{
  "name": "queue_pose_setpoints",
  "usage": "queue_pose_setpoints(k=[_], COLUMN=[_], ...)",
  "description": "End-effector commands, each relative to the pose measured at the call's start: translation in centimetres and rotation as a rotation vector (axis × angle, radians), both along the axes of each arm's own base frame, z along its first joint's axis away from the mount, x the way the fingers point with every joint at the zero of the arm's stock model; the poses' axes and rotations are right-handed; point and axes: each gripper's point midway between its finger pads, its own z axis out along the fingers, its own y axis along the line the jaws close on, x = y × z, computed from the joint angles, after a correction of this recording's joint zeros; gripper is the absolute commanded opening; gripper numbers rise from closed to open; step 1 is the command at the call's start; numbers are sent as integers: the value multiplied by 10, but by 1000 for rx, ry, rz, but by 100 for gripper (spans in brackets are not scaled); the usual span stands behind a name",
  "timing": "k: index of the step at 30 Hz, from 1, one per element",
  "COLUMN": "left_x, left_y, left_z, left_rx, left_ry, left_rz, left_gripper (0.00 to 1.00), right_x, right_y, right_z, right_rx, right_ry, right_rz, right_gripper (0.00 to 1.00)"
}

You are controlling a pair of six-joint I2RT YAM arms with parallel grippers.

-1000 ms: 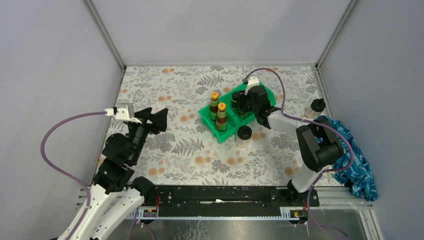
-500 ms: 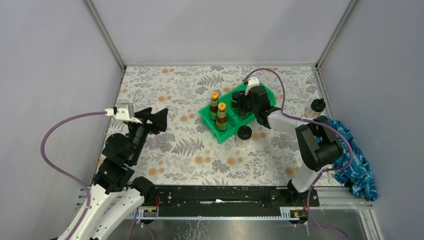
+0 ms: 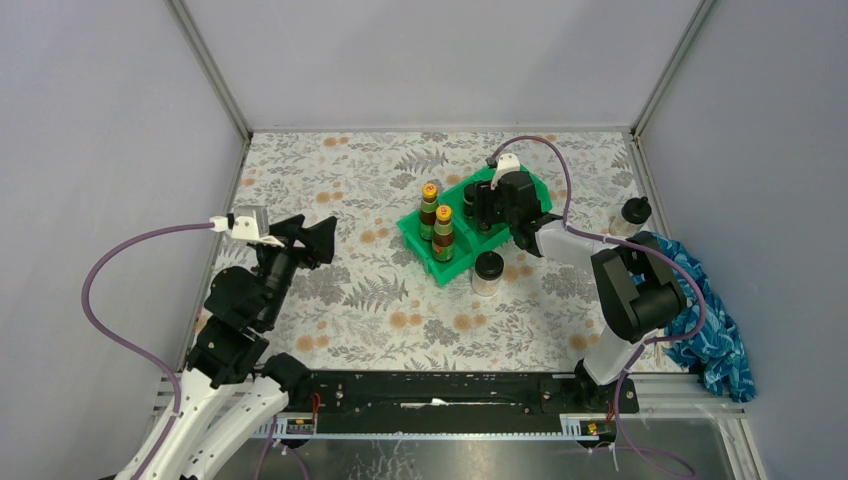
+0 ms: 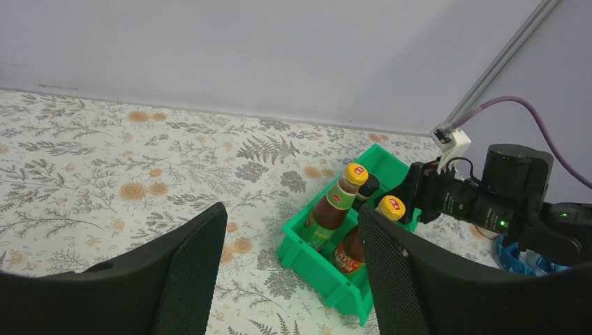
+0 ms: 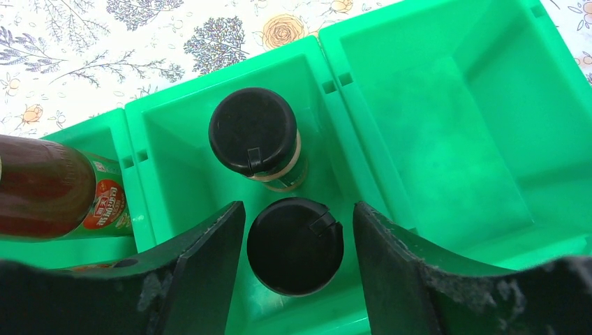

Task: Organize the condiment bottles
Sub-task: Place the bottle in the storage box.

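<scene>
Two brown yellow-capped bottles point(image 3: 429, 205) point(image 3: 443, 232) stand in the left compartment of the green bin point(image 3: 422, 245). Two short black-capped jars point(image 5: 255, 136) point(image 5: 295, 244) stand in the middle compartment. My right gripper point(image 5: 299, 211) is open above the bin point(image 5: 447, 105), one finger on each side of the nearer jar with a small gap on both sides. It also shows in the top view point(image 3: 487, 205). A clear black-lidded jar point(image 3: 488, 272) stands on the table in front of the bin. Another black-lidded jar point(image 3: 634, 212) stands at the right wall. My left gripper point(image 4: 292, 213) is open and empty.
The bin's right compartment point(image 5: 454, 132) holds nothing. A blue cloth point(image 3: 715, 335) lies at the right edge of the table. The left arm point(image 3: 255, 290) hovers over the left of the floral tabletop. Grey walls close in the back and sides.
</scene>
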Motion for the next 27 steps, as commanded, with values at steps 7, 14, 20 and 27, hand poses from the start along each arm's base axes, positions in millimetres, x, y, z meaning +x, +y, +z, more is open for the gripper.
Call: queue_pose_setpoints(k=[7, 14, 20, 27], left_x=[1, 1, 1, 0], left_y=[-1, -1, 0, 1], left_z=[3, 4, 4, 4], left_rx=[-10, -13, -13, -13], left_ry=[-20, -21, -22, -25], left_rz=[-5, -6, -1, 3], left_gripper=[74, 74, 74, 74], right_x=[13, 12, 9, 3], right_y=[3, 2, 2, 1], right_z=[20, 28, 47, 83], right_rx=[33, 39, 56, 89], right_ry=[-66, -80, -110, -165], right_rz=[-7, -8, -6, 1], right_gripper=[69, 71, 73, 76])
